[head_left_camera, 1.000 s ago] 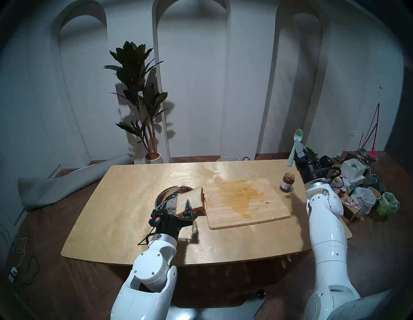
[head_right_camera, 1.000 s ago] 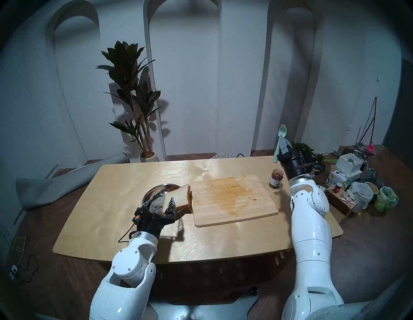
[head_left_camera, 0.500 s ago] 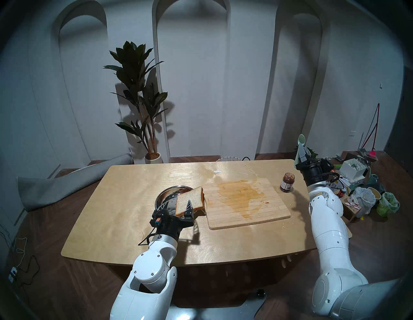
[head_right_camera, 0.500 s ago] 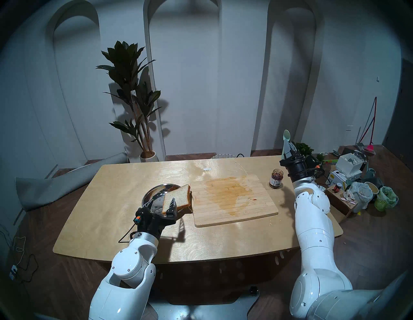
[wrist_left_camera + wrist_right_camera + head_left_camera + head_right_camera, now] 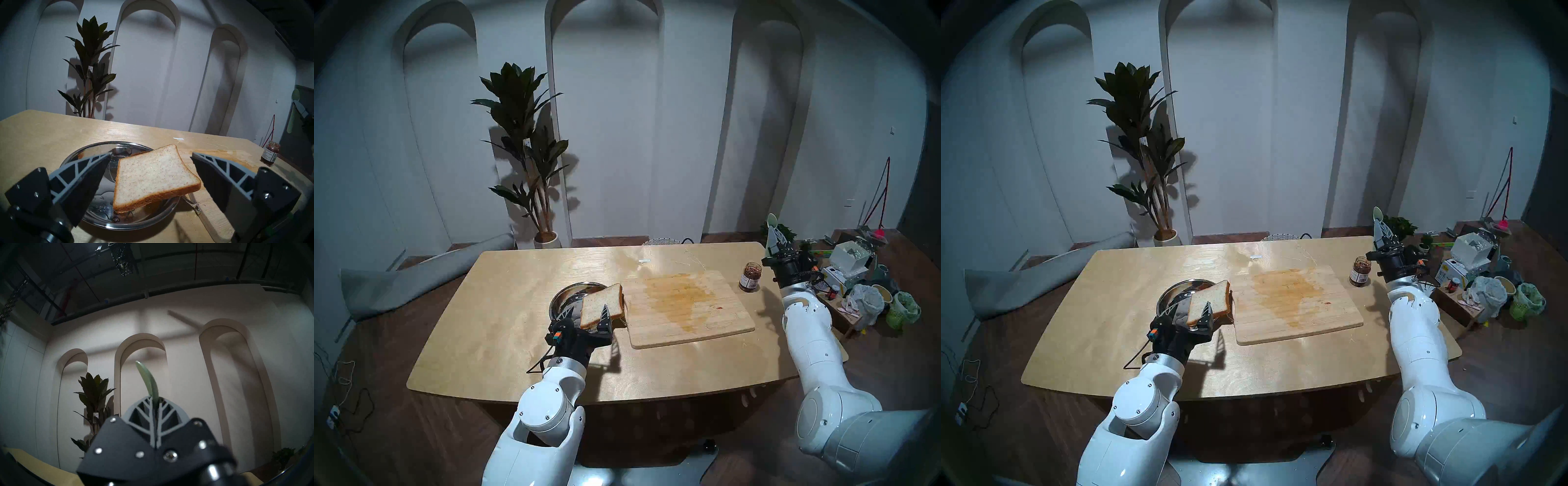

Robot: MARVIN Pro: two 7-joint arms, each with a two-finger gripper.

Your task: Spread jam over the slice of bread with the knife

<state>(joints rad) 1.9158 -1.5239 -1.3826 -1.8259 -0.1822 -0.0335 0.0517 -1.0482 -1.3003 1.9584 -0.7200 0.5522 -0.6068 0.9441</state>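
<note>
Pale wooden tabletop [image 5: 504, 325] with rounded corners. Near the middle, a round metal plate [image 5: 566, 294], touching or just beside the left edge of a stained wooden cutting board [image 5: 687, 309]. A slice of bread [image 5: 600, 303] propped aslant on the plate's right rim. Just to the right of the board, near the tabletop's right edge, an open jar of jam [image 5: 750, 276]. Toward the far edge, a small white scrap [image 5: 643, 260].

Shiny metal, pale wood, soft bread

The plate [image 5: 95, 149] is mirror-glossy metal, the surface [image 5: 504, 325] smooth light wood with a sheen, the cutting board [image 5: 731, 325] matt stained wood. The slice of bread [image 5: 153, 174] looks porous, the knife [image 5: 149, 382] smooth plastic, the jam [image 5: 750, 276] jar clear glass.
</note>
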